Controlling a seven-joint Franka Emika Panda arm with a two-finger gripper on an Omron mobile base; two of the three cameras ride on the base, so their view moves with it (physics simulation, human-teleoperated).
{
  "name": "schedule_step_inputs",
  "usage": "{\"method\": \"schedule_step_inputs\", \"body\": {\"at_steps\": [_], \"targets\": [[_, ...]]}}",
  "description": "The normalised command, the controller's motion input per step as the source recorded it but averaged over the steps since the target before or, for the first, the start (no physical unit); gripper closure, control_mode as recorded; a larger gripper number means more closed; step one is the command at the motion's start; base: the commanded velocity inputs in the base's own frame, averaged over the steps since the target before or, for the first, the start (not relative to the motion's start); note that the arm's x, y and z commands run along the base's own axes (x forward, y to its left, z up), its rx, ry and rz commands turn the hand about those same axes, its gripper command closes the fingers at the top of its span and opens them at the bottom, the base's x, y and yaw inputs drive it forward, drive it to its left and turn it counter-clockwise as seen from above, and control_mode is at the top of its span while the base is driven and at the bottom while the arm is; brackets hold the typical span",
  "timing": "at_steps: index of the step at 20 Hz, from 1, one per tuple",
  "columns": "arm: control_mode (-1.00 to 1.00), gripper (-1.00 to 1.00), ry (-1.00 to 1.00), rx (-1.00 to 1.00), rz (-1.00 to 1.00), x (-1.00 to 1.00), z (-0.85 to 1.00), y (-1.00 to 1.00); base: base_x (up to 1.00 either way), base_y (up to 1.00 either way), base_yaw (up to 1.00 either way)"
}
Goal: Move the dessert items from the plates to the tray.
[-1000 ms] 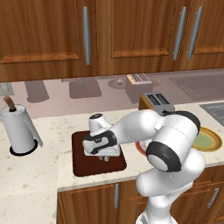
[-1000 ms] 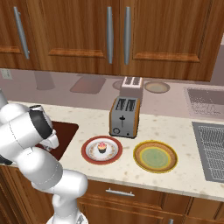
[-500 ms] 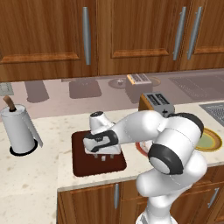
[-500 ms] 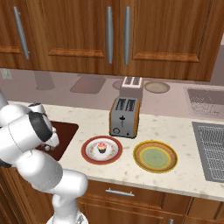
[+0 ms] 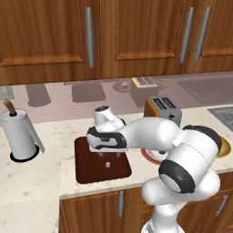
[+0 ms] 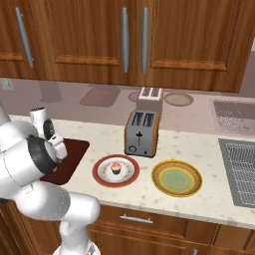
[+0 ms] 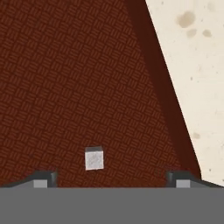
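Released morsel (image 7: 94,159) lies square on tray (image 7: 65,87).

Tray (image 6: 74,149) half hidden behind the arm, yellow-green plate (image 5: 224,146) mostly covered by the elbow, white cube (image 5: 108,164) too small to identify

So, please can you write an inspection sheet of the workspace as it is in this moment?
Surface: pale speckled counter.
Job's things: pale cube lies on the brown tray; cupcake sits on the red-rimmed plate; orange-rimmed plate holds nothing.
Clutter: toaster, paper towel roll.
Grippers: gripper open just above the tray, holding nothing; the cube lies between its fingertips in the hand view.
Cables: nothing seen.
Surroundings: wooden cabinets above, sink at the right.
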Motion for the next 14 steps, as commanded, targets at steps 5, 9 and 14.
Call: {"method": "schedule_step_inputs", "body": {"at_steps": [5, 9, 14], "targets": [[-1.0, -1.0, -0.08, 0.0, 0.03, -0.31, 0.48, -0.37, 0.0, 0.0, 0.0], [-1.0, -1.0, -0.1, 0.0, 0.06, -0.18, 0.33, -0.59, 0.0, 0.0, 0.0], [-1.0, -1.0, -0.11, 0.0, 0.12, -0.16, 0.07, -0.82, 0.0, 0.0, 0.0]]}}
